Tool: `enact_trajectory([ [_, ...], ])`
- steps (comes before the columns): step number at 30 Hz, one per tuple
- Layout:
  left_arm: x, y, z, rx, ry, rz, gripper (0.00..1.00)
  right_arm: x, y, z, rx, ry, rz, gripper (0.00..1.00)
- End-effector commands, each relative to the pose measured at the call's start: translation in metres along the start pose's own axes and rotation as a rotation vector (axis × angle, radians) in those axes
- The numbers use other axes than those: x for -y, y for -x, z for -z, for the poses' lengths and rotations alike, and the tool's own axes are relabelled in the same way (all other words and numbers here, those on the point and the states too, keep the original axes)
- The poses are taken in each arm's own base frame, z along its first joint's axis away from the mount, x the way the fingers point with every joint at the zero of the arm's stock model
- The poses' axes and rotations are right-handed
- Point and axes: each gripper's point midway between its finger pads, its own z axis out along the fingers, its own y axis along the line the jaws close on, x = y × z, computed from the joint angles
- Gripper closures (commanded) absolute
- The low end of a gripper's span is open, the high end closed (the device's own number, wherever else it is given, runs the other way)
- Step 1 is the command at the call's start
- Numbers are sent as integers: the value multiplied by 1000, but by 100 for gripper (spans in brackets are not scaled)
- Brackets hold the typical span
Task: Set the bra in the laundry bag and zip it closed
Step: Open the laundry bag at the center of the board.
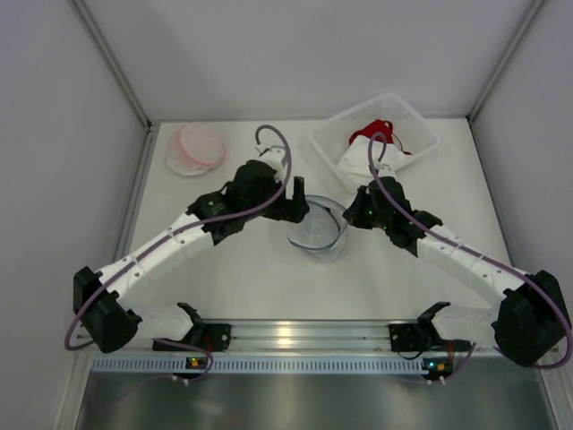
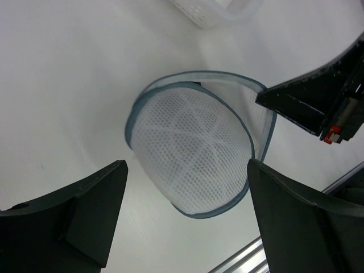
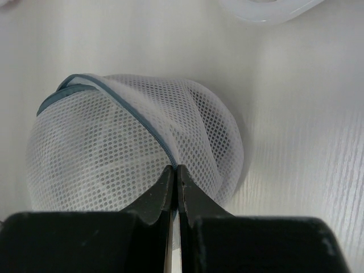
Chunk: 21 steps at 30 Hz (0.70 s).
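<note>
Your left arm extends diagonally inward from its base, with the wrist angled downward. The left tool is wide open, fingers well apart, gripping nothing. Your right arm reaches inward from the opposite side. The right tool is fully closed, its fingertips pinching the mesh of the laundry bag.

Left gripper, right gripper flank laundry bag; bin crowds rear-right; near table open.
</note>
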Motion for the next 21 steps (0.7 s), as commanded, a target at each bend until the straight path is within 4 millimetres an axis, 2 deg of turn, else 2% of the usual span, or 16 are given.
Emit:
enact_trajectory([
  [1, 26, -5, -7, 5, 65, -111, 9, -12, 15, 6, 42, 23, -6, 100],
  [4, 35, -12, -15, 7, 107, -162, 9, -11, 14, 8, 49, 25, -11, 100],
  [8, 36, -25, -31, -21, 157, -188, 9, -11, 13, 9, 53, 30, -23, 100],
  [15, 39, -64, -59, -107, 219, -297, 9, -9, 10, 10, 52, 28, -33, 100],
  [19, 38, -84, -70, -155, 225, -328, 15, -9, 11, 11, 56, 25, -34, 100],
  [21, 31, -90, -76, -169, 257, -349, 24, -9, 12, 11, 60, 26, -38, 100],
])
